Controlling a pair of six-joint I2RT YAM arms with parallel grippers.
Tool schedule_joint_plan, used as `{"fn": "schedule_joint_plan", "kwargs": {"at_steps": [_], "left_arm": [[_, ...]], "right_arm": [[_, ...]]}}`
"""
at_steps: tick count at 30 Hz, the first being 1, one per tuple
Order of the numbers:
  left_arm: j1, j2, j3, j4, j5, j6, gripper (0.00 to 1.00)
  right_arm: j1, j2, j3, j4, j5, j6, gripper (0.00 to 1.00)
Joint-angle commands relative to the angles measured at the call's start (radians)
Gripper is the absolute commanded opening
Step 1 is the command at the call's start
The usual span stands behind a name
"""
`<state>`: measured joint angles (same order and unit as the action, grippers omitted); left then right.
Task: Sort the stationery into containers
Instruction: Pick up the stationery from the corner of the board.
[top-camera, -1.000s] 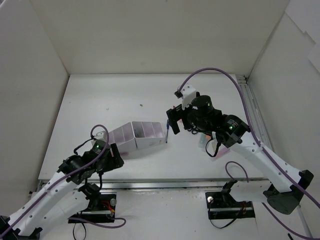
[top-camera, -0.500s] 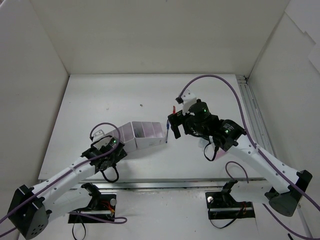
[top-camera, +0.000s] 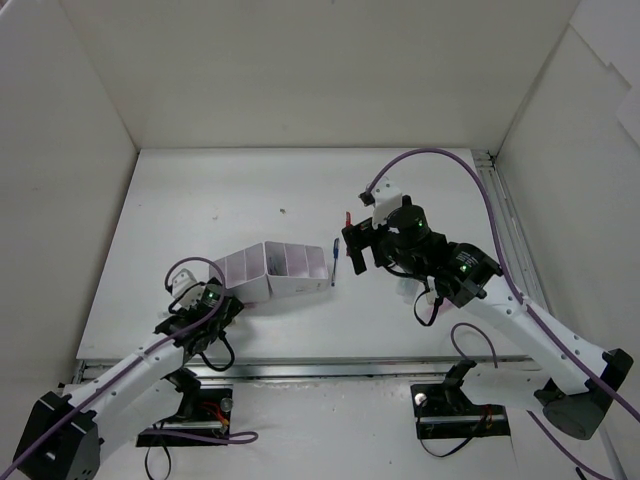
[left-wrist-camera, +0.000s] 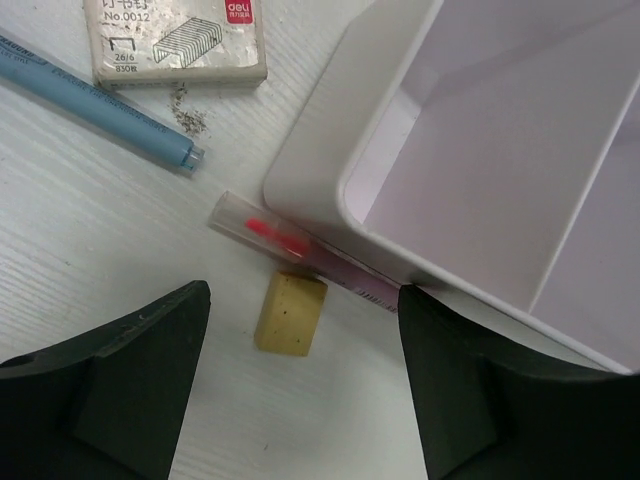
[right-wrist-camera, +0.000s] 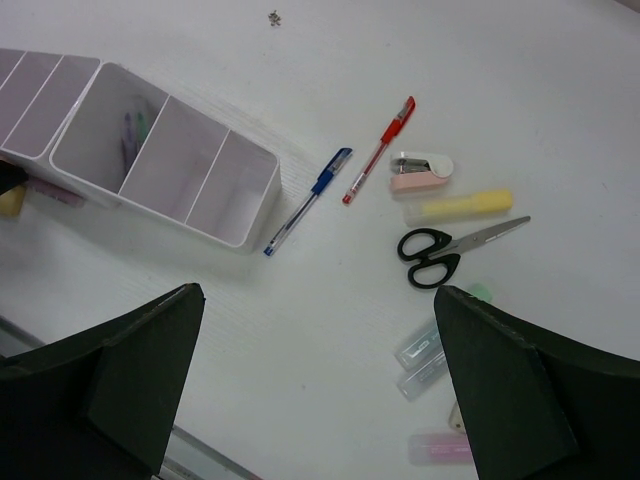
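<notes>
Wide open at the left claw (left-wrist-camera: 300, 400), nothing gripped. Just ahead, between the two fingers: a small yellowish eraser (left-wrist-camera: 291, 314) flat on the counter (left-wrist-camera: 100, 250), long axis running away from the claw with a slight lean to the right. Just beyond it, a clear pen (left-wrist-camera: 262, 229) with a red core, slanting from far left to near right, its right end lost at the base of the white organizer (left-wrist-camera: 320, 130). Farther ahead and left, a pale blue pen (left-wrist-camera: 100, 100) on much the same slant, open end toward the organizer's corner. Past that, a box of staples (left-wrist-camera: 175, 40) with loose bits beside it. Equally wide open and empty at the right claw (right-wrist-camera: 320, 400), well above the counter. Ahead of it, a blue pen (right-wrist-camera: 308, 200) just beside the organizer's end compartment, tip toward the claw. Then a red pen (right-wrist-camera: 379, 150), nearly parallel. Ahead and to the right, a small stapler (right-wrist-camera: 421, 170), a yellow marker (right-wrist-camera: 465, 205) lying crosswise, and black-handled scissors (right-wrist-camera: 450, 250) with blades pointing right. Against half a second earlier: left claw lowered beside the organizer's end, right claw barely shifted, organizer and blue pen where they were.
</notes>
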<state>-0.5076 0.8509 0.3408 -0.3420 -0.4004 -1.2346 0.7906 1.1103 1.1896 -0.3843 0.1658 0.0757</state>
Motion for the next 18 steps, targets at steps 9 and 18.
{"fn": "schedule_joint_plan", "kwargs": {"at_steps": [9, 18], "left_arm": [[0.024, 0.146, 0.073, 0.083, -0.045, -0.032, 0.57], [0.035, 0.347, 0.270, -0.218, 0.001, -0.177, 0.44]], "right_arm": [[-0.002, -0.015, 0.011, 0.068, 0.031, -0.001, 0.98], [-0.005, -0.032, -0.001, 0.068, 0.066, 0.001, 0.98]]}}
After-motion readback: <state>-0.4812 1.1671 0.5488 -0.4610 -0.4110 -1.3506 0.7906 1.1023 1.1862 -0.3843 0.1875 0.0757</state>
